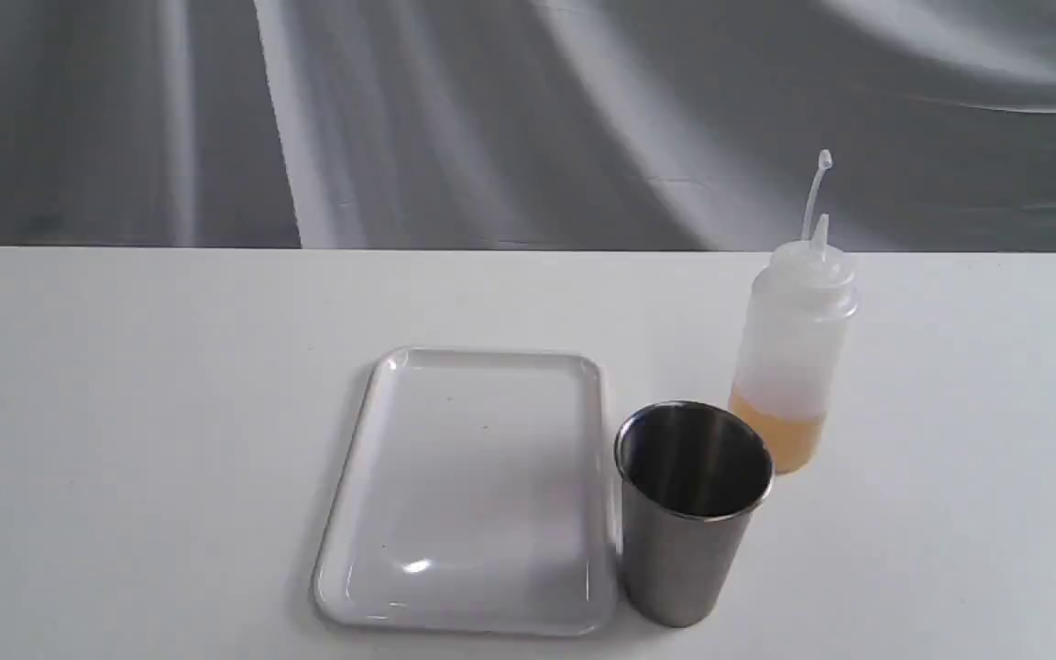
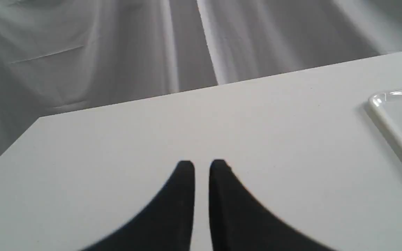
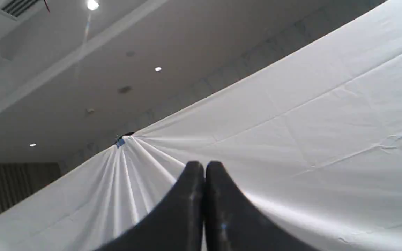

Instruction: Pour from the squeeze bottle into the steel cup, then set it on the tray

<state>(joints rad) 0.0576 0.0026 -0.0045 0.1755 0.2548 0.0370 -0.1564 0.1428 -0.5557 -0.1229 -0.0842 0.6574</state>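
Status: nothing picked up yet, and neither arm shows in the exterior view.

- Left gripper: fingers a narrow slit apart and holding nothing, hanging over bare table with the tray's corner off to its right.
- Right gripper: fingers pressed together and empty. Its camera sees only the cloth backdrop and ceiling, so I judge it's aimed away from the work.
- Squeeze bottle: upright on the right side of the table, just behind and right of the steel cup. The nozzle is uncapped, the strap sticks up, and amber liquid fills only the bottom.
- The cup stands upright just beside the right edge of the tray. I can't tell whether they touch.

Handling guess for the bottle: light, soft-walled and mostly air.
- Take it mid-body, above the liquid line and below the shoulder. Stay off the strap and nozzle.
- A hard clamp could squirt liquid from the open tip, so grip gently.
- With the level this low it probably needs tipping well over.

The cup is stiff and smooth, tapers to its base and is likely light — a knock from the nozzle could slide or topple it.
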